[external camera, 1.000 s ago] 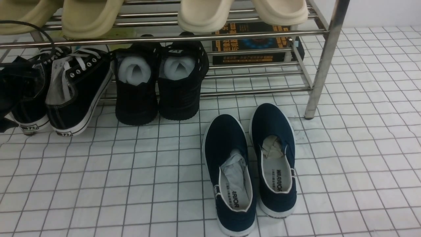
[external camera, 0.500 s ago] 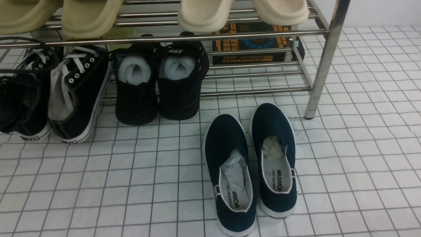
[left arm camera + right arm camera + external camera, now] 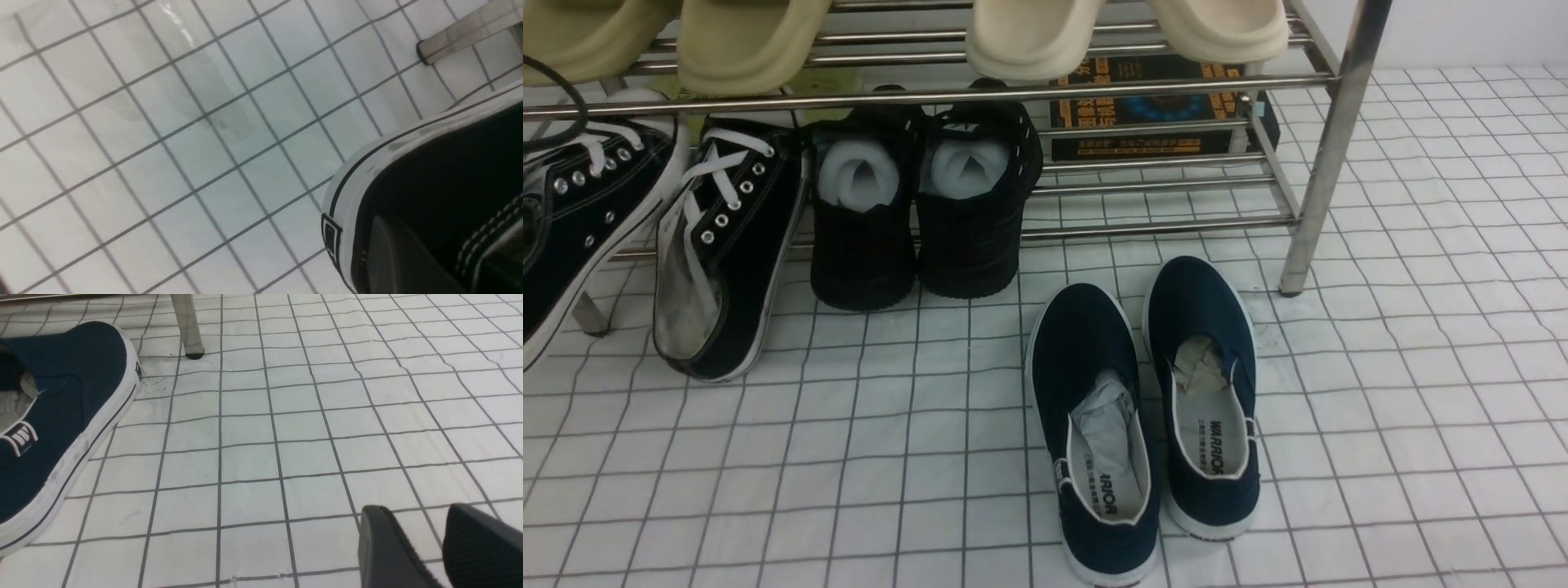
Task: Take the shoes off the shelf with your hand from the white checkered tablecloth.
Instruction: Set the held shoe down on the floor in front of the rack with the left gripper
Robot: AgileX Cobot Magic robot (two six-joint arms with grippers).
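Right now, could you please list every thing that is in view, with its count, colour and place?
Lace-up sneakers: two, black and white, left side
Stuffed shoes: two, black, beside the sneakers
Slip-ons: two, navy, on the cloth
Clogs: four, two olive, two cream, upper tier
Rack: one, silver, on the cloth
Printed item: one, black with orange, behind the rack's bars
Checkered cloth: one, white, dark lines, underneath
Left gripper: one, dark, at a sneaker
Right gripper: one, dark, over cloth

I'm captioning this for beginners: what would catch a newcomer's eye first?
Probably the navy slip-ons side by side on the checkered cloth, in front of the steel rack. Next, the black lace-up sneakers with bright white laces, at the front view's left, beside stuffed all-black shoes.
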